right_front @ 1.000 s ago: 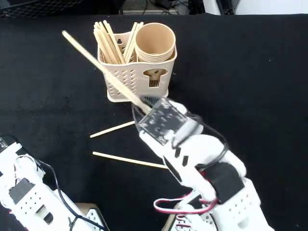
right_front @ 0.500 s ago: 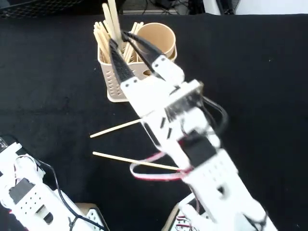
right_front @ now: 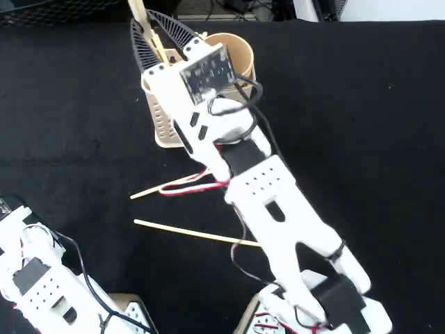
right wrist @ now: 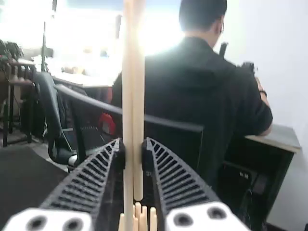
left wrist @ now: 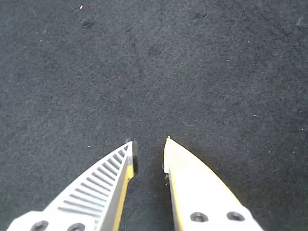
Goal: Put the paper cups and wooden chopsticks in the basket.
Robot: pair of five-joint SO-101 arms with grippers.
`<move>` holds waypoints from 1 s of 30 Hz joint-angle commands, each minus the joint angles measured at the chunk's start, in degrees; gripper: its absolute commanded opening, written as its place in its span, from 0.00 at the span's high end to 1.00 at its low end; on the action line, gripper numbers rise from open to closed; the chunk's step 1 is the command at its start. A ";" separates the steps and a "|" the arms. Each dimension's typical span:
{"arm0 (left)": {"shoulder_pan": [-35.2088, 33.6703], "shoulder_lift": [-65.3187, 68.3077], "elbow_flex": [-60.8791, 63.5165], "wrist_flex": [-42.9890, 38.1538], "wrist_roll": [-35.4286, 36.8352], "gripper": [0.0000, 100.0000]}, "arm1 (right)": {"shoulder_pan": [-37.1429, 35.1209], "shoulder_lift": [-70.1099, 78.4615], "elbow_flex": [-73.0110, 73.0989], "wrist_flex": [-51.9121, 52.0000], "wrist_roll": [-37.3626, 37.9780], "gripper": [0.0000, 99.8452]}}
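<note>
Basket [right_front: 161, 122] upright near far edge of table [right_front: 361, 104], left of middle. Stack of paper cups [right_front: 240, 59] in right side of basket, rim partly hidden behind right arm [right_front: 271, 209]. Tips of stored chopsticks [right wrist: 139, 214] in left side of basket, seen just beneath right gripper [right wrist: 133, 144] in right wrist view.

Right arm stretched from near edge of table across to basket. Right gripper [right_front: 142, 21] over far left part of basket, fingers clamped on held chopstick [right wrist: 133, 72]. Held chopstick [right_front: 138, 8] close to upright, upper end well clear of fingertips, lower end down among stored chopsticks. Possibly two sticks side by side in the grip; cannot tell for sure.

Two loose chopsticks flat on table, between basket and near edge, left of middle. First loose chopstick [right_front: 146, 193] angled, one end under right arm and its wires. Second loose chopstick [right_front: 181, 230] nearer to near edge, long, nearly parallel to that edge, one end also at right arm. The two apart, not touching.

Left arm [right_front: 35, 278] at near left corner of table. Left gripper [left wrist: 149, 149] low over bare table, fingertips a narrow gap apart, nothing between them.
</note>
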 commanded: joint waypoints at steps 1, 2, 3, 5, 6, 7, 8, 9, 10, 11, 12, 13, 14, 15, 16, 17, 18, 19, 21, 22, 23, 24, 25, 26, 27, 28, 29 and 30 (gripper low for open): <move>0.75 -0.70 -2.68 -0.62 0.18 0.88 | 2.02 1.63 -3.38 -1.32 -0.53 0.99; 0.75 -0.70 -2.68 -0.62 0.18 0.88 | 2.46 2.42 -3.38 -1.32 -0.53 0.99; 0.75 -0.70 -2.68 -0.62 0.18 0.88 | 2.73 3.21 -3.38 -1.32 -0.53 0.99; 0.75 -0.70 -2.68 -0.62 0.18 0.88 | 3.34 4.79 -3.38 -1.32 -0.53 0.99; 0.75 -0.70 -2.68 -0.62 0.18 0.88 | 3.52 5.49 -3.38 -1.32 -0.53 0.99; 0.75 -0.70 -2.68 -0.62 0.18 0.88 | 3.69 6.37 -3.38 -1.32 -0.53 0.99; 0.75 -0.70 -2.68 -0.62 0.18 0.88 | 3.78 7.16 -3.12 -1.49 -0.53 0.99; 0.75 -0.70 -2.68 -0.62 0.18 0.88 | 3.78 7.87 -2.77 -1.67 -0.53 0.99; 0.75 -0.70 -2.68 -0.62 0.18 0.88 | 3.78 8.57 -2.24 -1.67 -0.62 0.99; 0.75 -0.70 -2.68 -0.62 0.18 0.88 | 3.69 9.19 -1.63 -1.67 -0.62 0.99; 0.75 -0.70 -2.68 -0.62 0.18 0.88 | 3.52 9.71 -0.75 -1.67 -0.62 0.99; 0.75 -0.70 -2.68 -0.62 0.18 0.88 | 3.43 10.24 -0.04 -1.67 -0.62 0.99; 0.75 -0.70 -2.68 -0.62 0.18 0.88 | 3.34 10.77 0.57 -1.76 -0.62 0.99; 0.75 -0.70 -2.68 -0.62 0.18 0.88 | 3.16 11.30 1.01 -1.76 -0.62 0.99; 0.75 -0.70 -2.68 -0.62 0.18 0.88 | 3.34 11.82 1.36 -1.76 -0.62 0.99; 0.75 -0.70 -2.68 -0.62 0.18 0.88 | 3.43 12.44 1.71 -1.76 -0.62 0.99; 0.75 -0.70 -2.68 -0.62 0.18 0.88 | 3.52 13.14 2.07 -1.76 -0.62 0.99; 0.75 -0.70 -2.68 -0.62 0.18 0.88 | 3.52 13.67 2.42 -1.76 -0.62 0.99; 0.75 -0.70 -2.68 -0.62 0.18 0.88 | 3.52 14.73 3.47 -1.76 -0.62 0.99; 0.75 -0.70 -2.68 -0.62 0.18 0.88 | 3.43 14.99 4.00 -1.76 -0.62 0.99; 0.75 -0.70 -2.68 -0.62 0.18 0.88 | 3.25 15.08 4.53 -1.76 -0.62 0.99; 0.75 -0.70 -2.68 -0.62 0.18 0.88 | 3.16 15.08 5.05 -1.76 -0.62 0.99; 0.75 -0.70 -2.68 -0.62 0.18 0.88 | 3.16 15.08 5.58 -1.76 -0.62 0.99; 0.75 -0.70 -2.68 -0.62 0.18 0.88 | 3.16 14.99 6.02 -1.67 -0.62 0.99; 0.75 -0.70 -2.68 -0.62 0.18 0.88 | 3.25 14.99 6.37 -1.41 -0.53 0.99; 0.75 -0.70 -2.68 -0.62 0.18 0.88 | 3.34 14.99 6.64 -1.32 -0.53 0.99; 0.75 -0.70 -2.68 -0.62 0.18 0.88 | 3.43 14.99 6.64 -0.79 -0.44 0.98; 0.75 -0.70 -2.68 -0.62 0.18 0.88 | 3.52 14.99 6.46 0.79 -0.35 0.97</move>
